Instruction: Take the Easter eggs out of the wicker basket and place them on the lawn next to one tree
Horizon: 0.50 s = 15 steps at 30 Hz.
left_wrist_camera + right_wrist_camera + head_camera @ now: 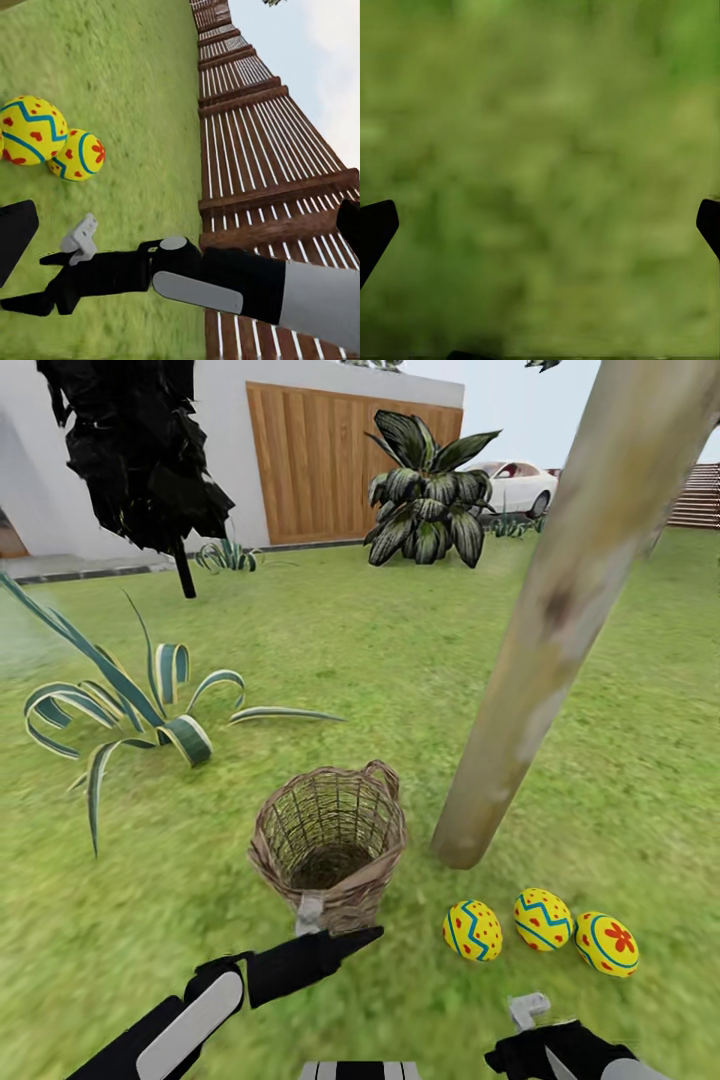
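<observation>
**Three eggs on the grass by the trunk, basket empty**

In the head view the small round tan-brown woven wicker basket (328,845) stands on the green lawn (400,650) at lower centre, tipped slightly toward the camera; its interior looks bare. Right of it, in the lower right of the frame, three yellow Easter eggs with blue zigzag bands and red dots (541,932) lie in a short row on the grass, near the foot of the thick, leaning pale beige-green tree trunk (560,620). The rightmost egg carries a red flower mark. Judged from this, the task looks done.

The left gripper (340,943) sits just before the basket's near wall; its black fingers are spread wide apart. The right gripper (540,225) hovers over blurred grass in the right wrist view, its two tips spread to opposite edges of the frame and holding nothing.

The eggs seem rigid, smooth and light, likely to roll or slip; a grip across the widest middle would suit best. The basket looks light and a little springy, best taken at the rim or a loop handle.

No brands, labels or readable writing appear anywhere.
</observation>
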{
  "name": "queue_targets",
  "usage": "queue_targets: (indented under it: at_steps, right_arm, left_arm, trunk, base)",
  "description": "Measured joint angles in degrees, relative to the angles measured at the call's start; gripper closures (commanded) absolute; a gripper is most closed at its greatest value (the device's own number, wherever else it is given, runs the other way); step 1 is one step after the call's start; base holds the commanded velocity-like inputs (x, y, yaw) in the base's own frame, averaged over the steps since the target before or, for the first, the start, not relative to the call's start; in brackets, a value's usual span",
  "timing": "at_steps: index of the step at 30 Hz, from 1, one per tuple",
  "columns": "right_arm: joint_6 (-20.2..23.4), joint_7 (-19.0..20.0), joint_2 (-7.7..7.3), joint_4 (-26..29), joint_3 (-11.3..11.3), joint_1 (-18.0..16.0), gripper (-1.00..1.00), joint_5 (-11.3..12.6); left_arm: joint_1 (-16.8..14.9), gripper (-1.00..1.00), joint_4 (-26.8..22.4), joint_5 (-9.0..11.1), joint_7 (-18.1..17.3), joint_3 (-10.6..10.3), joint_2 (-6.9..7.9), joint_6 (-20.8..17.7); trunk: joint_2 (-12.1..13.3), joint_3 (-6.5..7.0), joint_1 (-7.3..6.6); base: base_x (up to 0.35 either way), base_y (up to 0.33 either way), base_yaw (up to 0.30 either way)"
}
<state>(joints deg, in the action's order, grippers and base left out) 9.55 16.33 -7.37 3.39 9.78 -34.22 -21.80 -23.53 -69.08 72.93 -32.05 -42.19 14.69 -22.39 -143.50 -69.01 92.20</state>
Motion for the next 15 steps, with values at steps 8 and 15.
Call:
queue_targets:
  at_steps: [8,15]
  right_arm:
    - [-5.44,-5.2,-0.05,-0.08,0.02,2.64,-1.0,-0.02]
    - [-7.51,-15.02,0.32,-0.08,0.02,4.46,-1.0,-0.16]
  left_arm:
    - [3.7,-1.0,4.7,-0.25,0.01,-1.44,1.15,2.56]
    - [4.4,-1.0,14.54,-0.15,-0.12,-1.37,1.61,5.4]
  trunk:
    - [0.11,1.77,-0.21]
    - [0.2,3.33,-0.39]
  base:
    - [0.0,0.0,0.0]
    - [0.0,0.0,0.0]
